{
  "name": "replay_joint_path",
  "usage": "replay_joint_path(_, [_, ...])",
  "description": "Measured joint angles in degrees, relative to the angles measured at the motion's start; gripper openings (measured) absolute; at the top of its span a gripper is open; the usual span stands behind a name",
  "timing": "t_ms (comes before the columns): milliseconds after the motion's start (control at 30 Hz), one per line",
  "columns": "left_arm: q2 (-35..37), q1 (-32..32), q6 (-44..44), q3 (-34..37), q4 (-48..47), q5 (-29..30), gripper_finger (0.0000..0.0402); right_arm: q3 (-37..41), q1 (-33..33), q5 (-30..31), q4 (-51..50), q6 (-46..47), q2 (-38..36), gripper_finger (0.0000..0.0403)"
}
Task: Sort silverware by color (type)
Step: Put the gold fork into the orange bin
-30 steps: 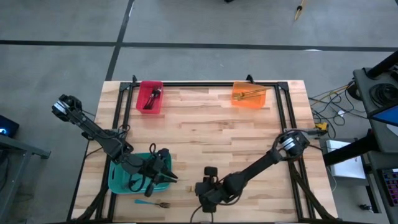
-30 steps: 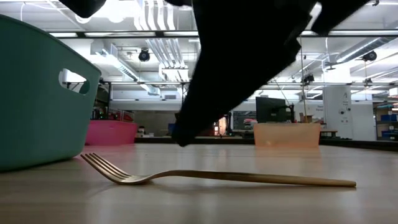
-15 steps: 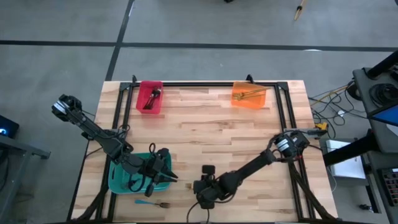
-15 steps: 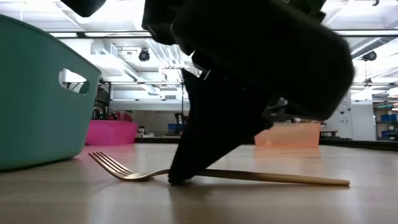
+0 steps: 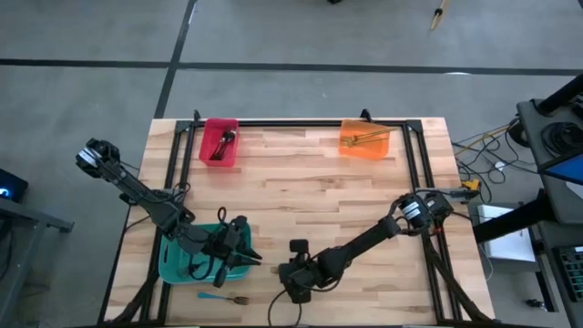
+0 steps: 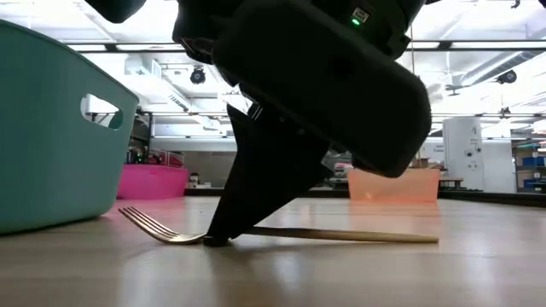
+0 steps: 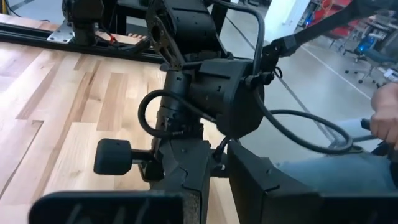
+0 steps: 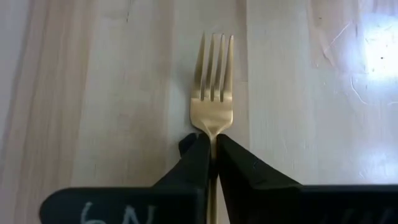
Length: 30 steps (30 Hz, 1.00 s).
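Right tool [image 8: 211,163] masking gold fork [image 8: 212,81] handle

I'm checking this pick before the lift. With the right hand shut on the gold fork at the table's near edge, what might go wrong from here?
1. The right hand pinches the gold fork at its thin neck, with the long handle sticking out behind, so the fork may swivel or slip when lifted.
2. The orange bin sits at the far edge, a long carry.
3. The left hand is close by over the teal bin, so the arms may brush.
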<state>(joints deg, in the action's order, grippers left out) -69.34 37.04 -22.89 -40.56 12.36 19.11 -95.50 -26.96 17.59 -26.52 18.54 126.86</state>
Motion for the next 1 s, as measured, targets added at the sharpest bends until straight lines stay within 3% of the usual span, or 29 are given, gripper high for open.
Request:
replay_joint_path(333, [0.0, 0.0, -0.3, 0.0, 2.4, 0.2, 0.0037, 0.4, 3.3, -2.1, -10.1, -11.4, -8.8, 0.0010])
replay_joint_path(633, [0.0, 0.0, -0.2, 0.0, 2.6, 4.1, 0.0037, 0.3, 7.1, -2.4, -16.7, -19.9, -16.0, 0.0009])
replay_joint_path(1000, [-1.2, 0.0, 1.0, 0.0, 7.6, 4.6, 0.0037, 0.2, 15.0, -2.2, -25.8, -28.4, -24.3, 0.0009])
